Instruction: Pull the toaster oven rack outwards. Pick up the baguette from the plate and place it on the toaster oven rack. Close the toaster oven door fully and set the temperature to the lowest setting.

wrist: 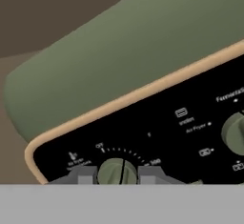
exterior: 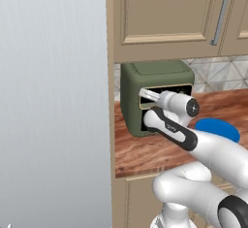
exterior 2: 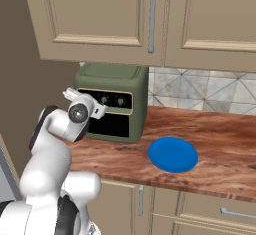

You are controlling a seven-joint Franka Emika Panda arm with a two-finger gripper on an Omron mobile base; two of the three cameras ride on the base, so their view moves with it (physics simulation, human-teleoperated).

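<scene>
The gripper (wrist: 117, 174) is clamped on the leftmost knob (wrist: 117, 171) of the toaster oven (exterior 2: 116, 81), its two fingertips (wrist: 82, 175) pressed against either side of the small olive-green dial. In the hand view that knob sits at the bottom of the black control strip (wrist: 157, 132), below an arc of white scale marks, and a second knob (wrist: 234, 131) shows at the right edge. A cream trim (wrist: 128, 96) borders the strip, with the oven's green top rising beyond it.

From the right base view the white arm reaches up from the lower left to the oven's upper left front corner. Below the control strip, the toaster oven door (exterior 2: 114, 124) appears upright against the front, its glass dark. The bright-blue plate (exterior 2: 173, 154) lies flat on the wooden countertop (exterior 2: 210, 149), just to the right of the oven and nearer the front edge, apart from it. The plate's surface looks bare.

Behind the oven runs a grey tiled backsplash (exterior 2: 200, 91), and beige wall cabinets (exterior 2: 100, 14) with a metal handle (exterior 2: 152, 19) hang above. In the left base view a tall grey panel (exterior: 53, 101) stands to the oven's left.
</scene>
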